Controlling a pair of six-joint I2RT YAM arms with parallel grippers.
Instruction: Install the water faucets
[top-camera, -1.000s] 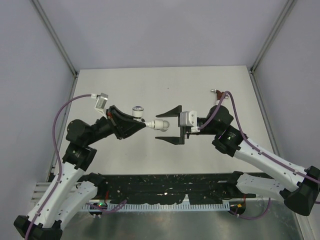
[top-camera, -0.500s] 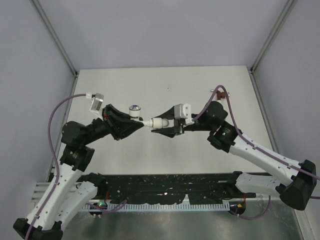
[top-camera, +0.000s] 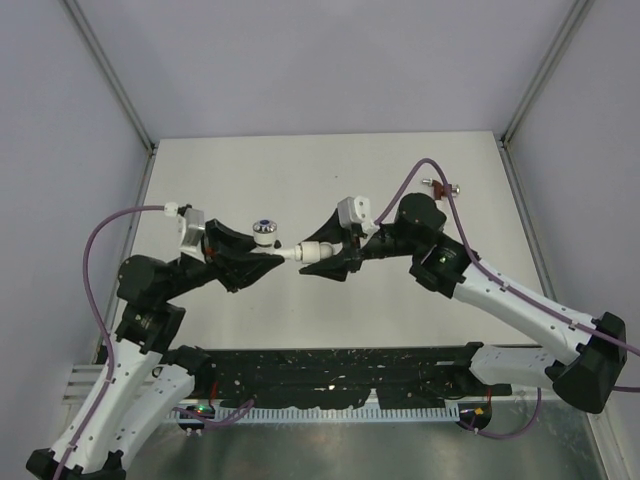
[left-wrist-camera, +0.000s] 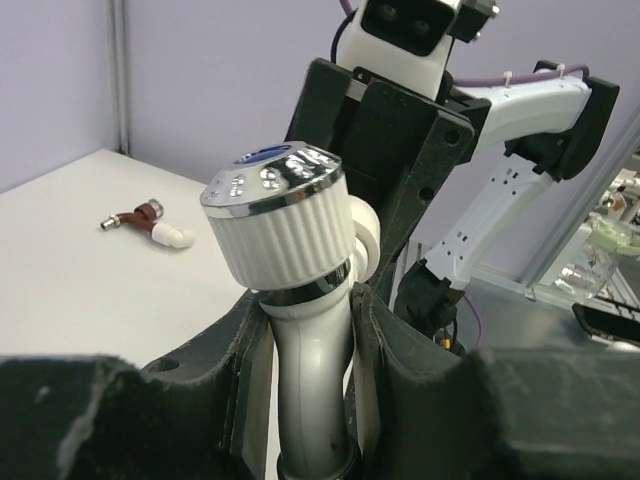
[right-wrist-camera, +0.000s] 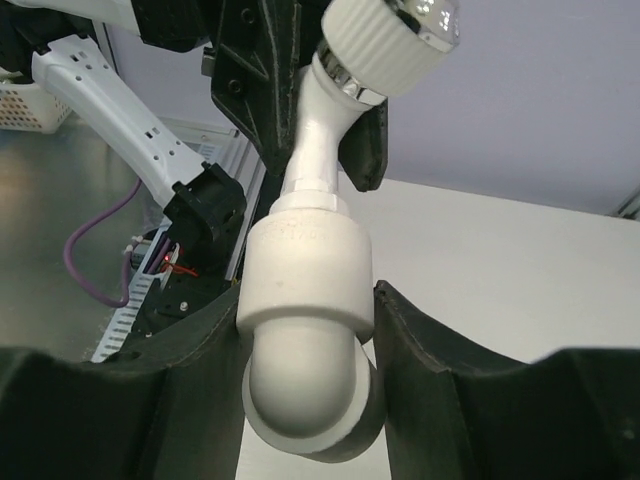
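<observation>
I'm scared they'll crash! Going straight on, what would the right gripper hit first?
Probably the white T-shaped plastic faucet with a silvery knob, held by the left gripper. It sits just beyond the white plastic elbow fitting the right gripper clamps.

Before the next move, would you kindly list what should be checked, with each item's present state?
1. Left gripper clamped on white faucet: ok.
2. Right gripper clamped on elbow: ok.
3. White faucet in line with elbow's mouth: ok, by the right wrist view.
4. Threads properly engaged: cannot tell, the joint is hidden.
5. Red faucet lying apart from both grippers: ok.
</observation>
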